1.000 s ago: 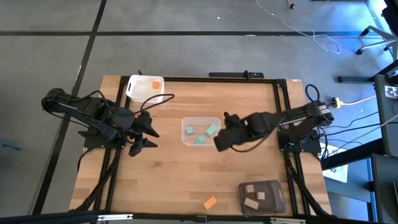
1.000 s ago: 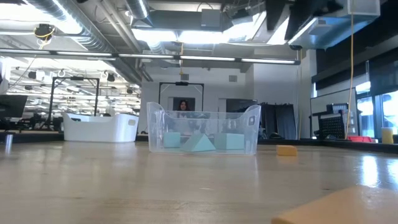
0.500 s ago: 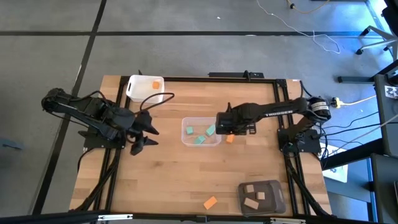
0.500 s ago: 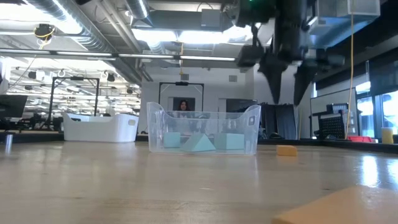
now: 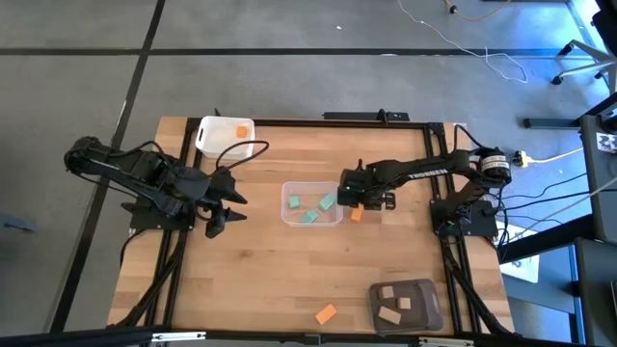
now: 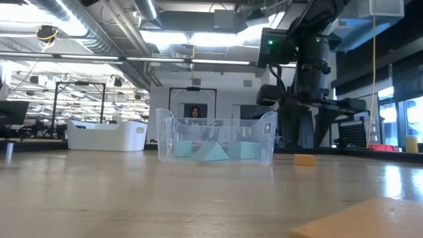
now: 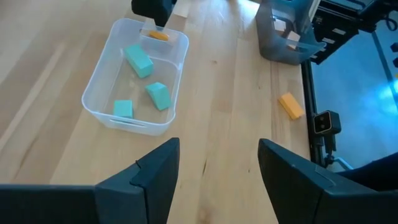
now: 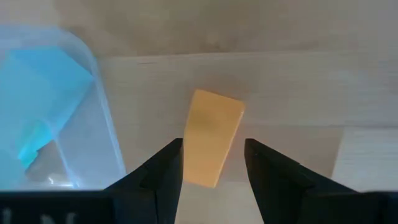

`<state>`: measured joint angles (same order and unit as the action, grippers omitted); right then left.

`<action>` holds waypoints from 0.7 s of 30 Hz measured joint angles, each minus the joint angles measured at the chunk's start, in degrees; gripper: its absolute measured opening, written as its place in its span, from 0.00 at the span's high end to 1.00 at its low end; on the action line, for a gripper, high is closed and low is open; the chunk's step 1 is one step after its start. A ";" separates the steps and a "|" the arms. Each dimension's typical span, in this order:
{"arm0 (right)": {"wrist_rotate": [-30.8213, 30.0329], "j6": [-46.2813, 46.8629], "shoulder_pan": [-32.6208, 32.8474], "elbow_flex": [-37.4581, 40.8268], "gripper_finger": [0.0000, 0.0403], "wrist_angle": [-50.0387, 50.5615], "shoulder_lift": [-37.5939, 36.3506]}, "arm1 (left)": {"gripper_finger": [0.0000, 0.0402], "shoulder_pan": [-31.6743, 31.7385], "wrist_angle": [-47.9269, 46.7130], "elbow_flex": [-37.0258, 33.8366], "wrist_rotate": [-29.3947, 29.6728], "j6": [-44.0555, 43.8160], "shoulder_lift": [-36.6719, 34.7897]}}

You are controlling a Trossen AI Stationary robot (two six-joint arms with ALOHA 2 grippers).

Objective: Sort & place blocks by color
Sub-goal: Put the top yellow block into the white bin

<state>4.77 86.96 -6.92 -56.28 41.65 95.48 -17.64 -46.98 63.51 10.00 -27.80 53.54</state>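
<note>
- Here, our right gripper [image 8: 211, 163] hangs over an orange block [image 8: 213, 136] that lies on the tabletop just beside the clear tub [image 5: 310, 204], on the side toward the table's right edge; the fingers are spread and hold nothing.
- In the right wrist view the block sits in line with the gap between the fingers, slightly skewed to them, so we judge a small wrist turn would square the pads to its long sides before closing.
- We should come straight down, since the tub wall is close and one finger could catch its rim.
- We should close only once the fingers reach the wood, or the block may tip or skid.
- Orange seems to belong in the white tub [image 5: 225, 136] near the table's far left corner, where one orange block [image 5: 241, 131] already lies; after the lift we would carry it clear above the clear tub, which holds three teal blocks [image 5: 329, 201].
- Our left gripper [image 5: 228, 205] waits over the left part of the table, open and empty; it sits near the carry path to the white tub, so we should pass it with room.
- A second loose orange block [image 5: 326, 313] lies near the front edge, and tan blocks [image 5: 388, 292] rest in the grey tub [image 5: 406, 306] at the front right corner.
</note>
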 joint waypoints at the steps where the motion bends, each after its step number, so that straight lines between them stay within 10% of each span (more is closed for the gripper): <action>1: 0.03 0.00 0.00 0.21 0.57 -0.54 0.00 | 0.48 0.01 -0.12 0.00 0.00 0.01 0.00; 21: -2.65 7.39 4.56 0.35 0.57 -2.70 0.00 | 0.48 0.01 -1.16 0.00 -0.02 -0.01 0.00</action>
<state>2.12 94.35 -2.36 -55.92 38.95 95.48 -17.63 -48.14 63.51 9.98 -27.81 53.54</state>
